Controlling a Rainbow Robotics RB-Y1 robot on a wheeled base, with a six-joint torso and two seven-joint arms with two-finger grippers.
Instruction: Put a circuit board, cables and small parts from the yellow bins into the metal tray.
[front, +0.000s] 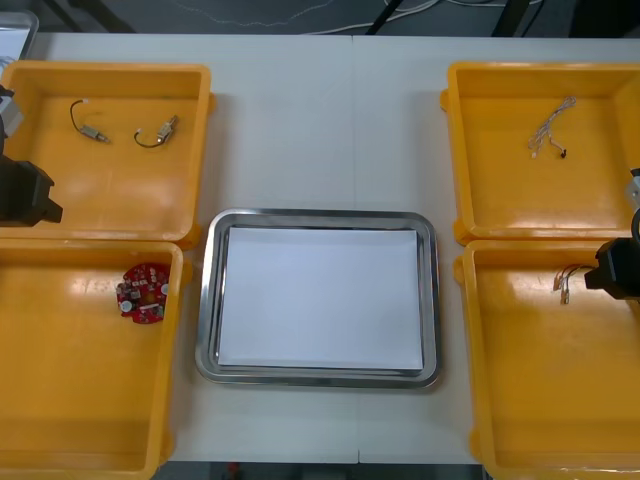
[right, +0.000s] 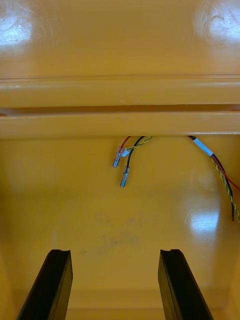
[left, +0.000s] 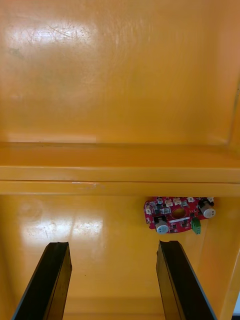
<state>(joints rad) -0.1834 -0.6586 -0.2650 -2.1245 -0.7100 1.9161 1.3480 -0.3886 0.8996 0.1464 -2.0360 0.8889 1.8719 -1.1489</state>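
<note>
Left of the tray (front: 206, 300), the board (left: 177, 215) lay just beyond the released left jaws; right of the tray, the cable (right: 124, 177) lay beyond the released right jaws.

The left arm (front: 22, 192) sits well to the left of the tray (front: 206, 300), about level with its far rim. The left gripper (left: 114, 245) is spread wide, its two black fingers (left: 55, 280) standing apart with nothing between them. The right arm (front: 615, 268) sits well to the right of the tray, level with its far half. The right gripper (right: 116, 252) is spread just as wide, and its fingers (right: 175, 285) grip nothing.
</note>
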